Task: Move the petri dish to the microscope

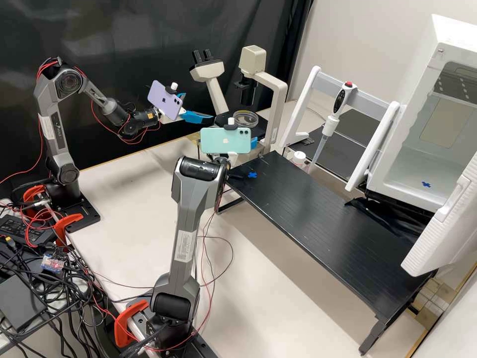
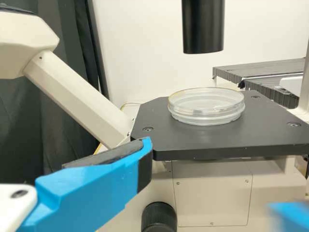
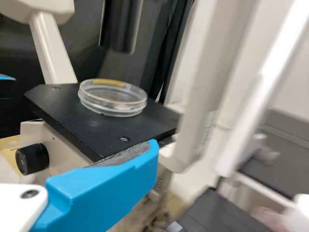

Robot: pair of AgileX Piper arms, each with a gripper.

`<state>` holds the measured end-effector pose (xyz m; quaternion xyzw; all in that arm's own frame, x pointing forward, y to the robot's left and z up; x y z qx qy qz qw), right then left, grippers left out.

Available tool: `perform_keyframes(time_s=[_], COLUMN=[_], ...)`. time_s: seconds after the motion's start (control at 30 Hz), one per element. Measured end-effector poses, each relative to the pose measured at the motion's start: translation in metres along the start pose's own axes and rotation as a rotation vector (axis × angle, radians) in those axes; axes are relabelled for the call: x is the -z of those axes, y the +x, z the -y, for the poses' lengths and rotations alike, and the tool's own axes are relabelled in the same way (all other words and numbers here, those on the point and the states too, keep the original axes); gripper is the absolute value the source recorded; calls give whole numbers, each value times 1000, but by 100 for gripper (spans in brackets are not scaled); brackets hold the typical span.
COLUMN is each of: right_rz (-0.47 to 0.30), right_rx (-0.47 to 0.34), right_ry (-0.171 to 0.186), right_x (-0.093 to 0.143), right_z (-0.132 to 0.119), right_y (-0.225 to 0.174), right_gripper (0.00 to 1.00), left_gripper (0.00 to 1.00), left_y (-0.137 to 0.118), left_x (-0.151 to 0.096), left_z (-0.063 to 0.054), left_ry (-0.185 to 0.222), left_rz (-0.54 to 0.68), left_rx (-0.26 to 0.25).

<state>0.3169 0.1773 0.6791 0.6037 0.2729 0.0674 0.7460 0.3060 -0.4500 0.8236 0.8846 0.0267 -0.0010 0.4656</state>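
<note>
The petri dish (image 1: 245, 118) rests flat on the stage (image 2: 203, 137) of the microscope, below its dark tube (image 2: 203, 26). The pale worktop (image 1: 119, 199) carries a raised black platform (image 1: 323, 209), and the microscope (image 1: 279, 94) rises near the platform's end. The left tool (image 1: 198, 106) is released, fingers spread, near the stage; the right tool (image 1: 254, 142), also near it, is released too. A blue cross (image 1: 252, 175) marks the platform.

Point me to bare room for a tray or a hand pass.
Free: the black slatted platform between the blue cross and the open white door; the pale benchtop between the two arms' bases, above the stray wires. Crowded: the microscope stage, with the petri dish on it and blue fingers close by.
</note>
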Motion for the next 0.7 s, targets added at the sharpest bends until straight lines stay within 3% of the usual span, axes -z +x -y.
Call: perform_keyframes(time_s=[0.13,0.17,0.23,0.37,0.4,0.6,0.7], right_rz=[7,0,31,118,138,284,340], right_rx=[-174,-186,-233,-364,-390,-432,-455], right_ry=[18,13,10,61,59,71,121], right_x=[-14,-17,-30,-50,-54,-80,-92], right_z=[-33,-38,-55,-79,-85,-86,-87], right_y=[-31,-39,-63,-96,-105,-132,-142], right_gripper=[100,100,100,100,100,100,100], left_gripper=[100,100,100,100,100,100,100], left_y=[0,0,0,0,0,0,0], left_x=[0,0,0,0,0,0,0], left_z=[0,0,0,0,0,0,0], left_ry=[0,0,0,0,0,0,0], left_rz=[0,0,0,0,0,0,0], left_rx=[0,0,0,0,0,0,0])
